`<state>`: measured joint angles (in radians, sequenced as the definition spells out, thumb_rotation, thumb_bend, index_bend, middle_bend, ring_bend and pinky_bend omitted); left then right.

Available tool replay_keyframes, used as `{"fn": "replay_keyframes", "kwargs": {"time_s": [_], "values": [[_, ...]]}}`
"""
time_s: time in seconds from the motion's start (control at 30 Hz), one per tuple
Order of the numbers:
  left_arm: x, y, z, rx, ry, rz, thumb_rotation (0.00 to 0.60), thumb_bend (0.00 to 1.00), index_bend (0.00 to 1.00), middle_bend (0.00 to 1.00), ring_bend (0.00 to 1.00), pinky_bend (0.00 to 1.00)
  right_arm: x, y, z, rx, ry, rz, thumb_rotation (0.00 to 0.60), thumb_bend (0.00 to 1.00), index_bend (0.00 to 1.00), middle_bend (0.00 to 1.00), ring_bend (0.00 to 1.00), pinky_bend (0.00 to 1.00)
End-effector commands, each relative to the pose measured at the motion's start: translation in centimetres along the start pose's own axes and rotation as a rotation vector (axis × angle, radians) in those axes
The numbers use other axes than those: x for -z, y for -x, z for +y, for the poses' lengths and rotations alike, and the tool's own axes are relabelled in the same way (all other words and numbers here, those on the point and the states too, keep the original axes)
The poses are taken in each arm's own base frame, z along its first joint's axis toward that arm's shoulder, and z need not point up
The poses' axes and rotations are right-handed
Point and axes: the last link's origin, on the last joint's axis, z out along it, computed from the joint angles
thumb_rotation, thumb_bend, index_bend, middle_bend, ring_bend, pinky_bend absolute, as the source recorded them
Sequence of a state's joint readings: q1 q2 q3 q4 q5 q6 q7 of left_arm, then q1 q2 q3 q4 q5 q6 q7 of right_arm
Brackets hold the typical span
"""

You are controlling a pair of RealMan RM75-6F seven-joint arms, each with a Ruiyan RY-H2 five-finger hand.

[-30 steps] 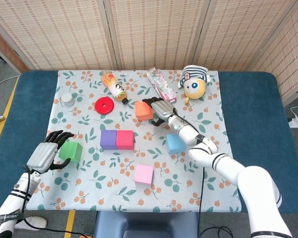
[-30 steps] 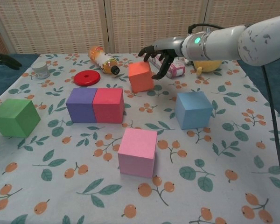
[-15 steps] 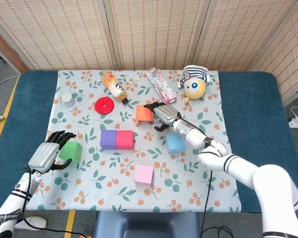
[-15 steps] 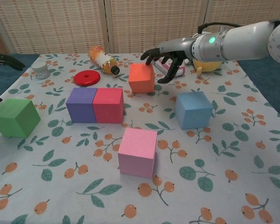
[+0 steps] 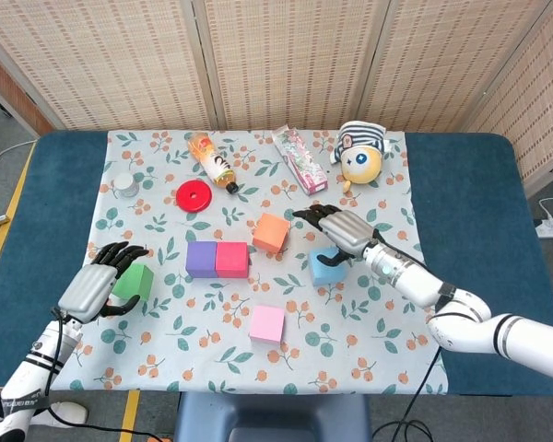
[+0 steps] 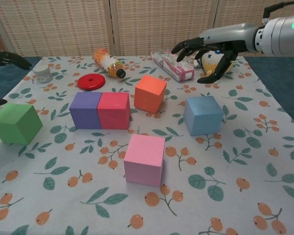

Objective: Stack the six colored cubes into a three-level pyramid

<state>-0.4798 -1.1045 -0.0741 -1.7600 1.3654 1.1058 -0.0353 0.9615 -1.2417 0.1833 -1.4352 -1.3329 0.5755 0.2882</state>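
Head view findings, taking the purple cube (image 5: 201, 259) as my landmark: the red cube (image 5: 231, 259) sits touching its right side, the two forming a row on the floral cloth (image 5: 387, 304) covering the desk. The orange cube (image 5: 271, 232) stands beyond and to the right of that row, apart from it and turned at an angle. The blue cube (image 5: 325, 267) lies further right, well apart from the purple cube. The pink cube (image 5: 266, 323) rests nearer me, to the right of the landmark. The green cube (image 5: 132, 281) sits well to its left. No cube is stacked on another. My right hand (image 5: 343, 227) hovers well above the cloth near the blue cube, fingers spread and holding nothing; the chest view confirms it is raised off the cloth. My left hand (image 5: 97, 285) hovers above and to the left of the green cube, fingers (image 5: 122, 256) open and holding nothing.
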Motion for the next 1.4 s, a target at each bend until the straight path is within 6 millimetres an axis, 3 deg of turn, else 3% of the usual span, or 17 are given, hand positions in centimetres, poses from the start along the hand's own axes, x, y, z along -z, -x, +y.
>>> {"fn": "replay_keyframes", "kwargs": {"time_s": [0.03,0.67,1.07,1.4], "values": [[0.2,-0.1,0.0,-0.001,0.001,0.007,0.600,0.35,0.15,0.12,0.01,0.07,-0.7,-0.4,0.0,-0.015,0.016,0.021,0.600,0.00,0.00,0.10,0.00,0.10],[1.4,0.2,-0.4,0.016,-0.009,0.010,0.600,0.35,0.15,0.12,0.01,0.07,-9.1,3.6,-4.1,-0.152,0.097,0.016,0.600,0.00,0.00,0.08,0.00,0.10],[1.6,0.2,-0.6,0.038,0.003,0.009,0.600,0.35,0.15,0.12,0.01,0.07,-12.0,5.0,-5.8,-0.185,0.131,0.035,0.600,0.00,0.00,0.03,0.00,0.10],[1.6,0.3,-0.9,0.061,0.011,-0.002,0.600,0.35,0.15,0.12,0.01,0.07,-13.9,5.7,-5.1,-0.171,0.184,0.037,0.600,0.00,0.00,0.03,0.00,0.10]]}}
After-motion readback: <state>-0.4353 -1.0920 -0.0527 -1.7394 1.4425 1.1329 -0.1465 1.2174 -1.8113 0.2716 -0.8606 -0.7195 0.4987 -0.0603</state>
